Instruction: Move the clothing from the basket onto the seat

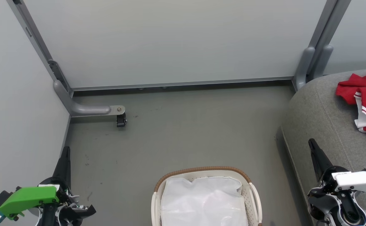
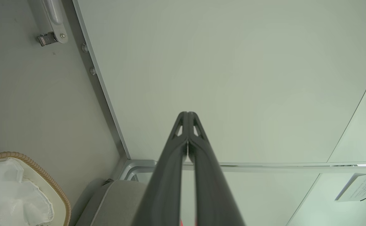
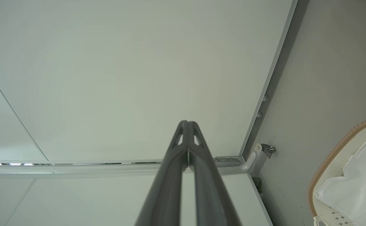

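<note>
At the back and along the left, pale grey-green partition panels [image 1: 170, 40] in grey metal framing, upright. Beneath them, smooth dull-grey floor [image 1: 186, 131] with a few dark specks. On the right, large grey fabric-upholstered seat [image 1: 321, 119] with rounded edge and stitched seam, reaching up to the corner post. At the bottom centre of the head view, small oval white plastic laundry basket [image 1: 201, 170] with perforated sides and brown woven-look rim, standing on the floor just left of the seat, cut off by the lower edge, lined with a crumpled plain white sheet [image 1: 201, 201]. Heaped on top of the seat at the far right, red sports clothing [image 1: 365, 91] with white stripes and trim, partly out of frame, well apart from the basket. Low at the left, beside the side panel, green-housed left gripper [image 1: 65, 153], long dark fingers [image 2: 170, 163] pressed together, clamped on nothing. Low at the right, in front of the seat, white-housed right gripper [image 1: 312, 143], fingers [image 3: 170, 169] likewise together, empty. Off the left corner post, grey metal foot with a small black caster [image 1: 121, 120].
</note>
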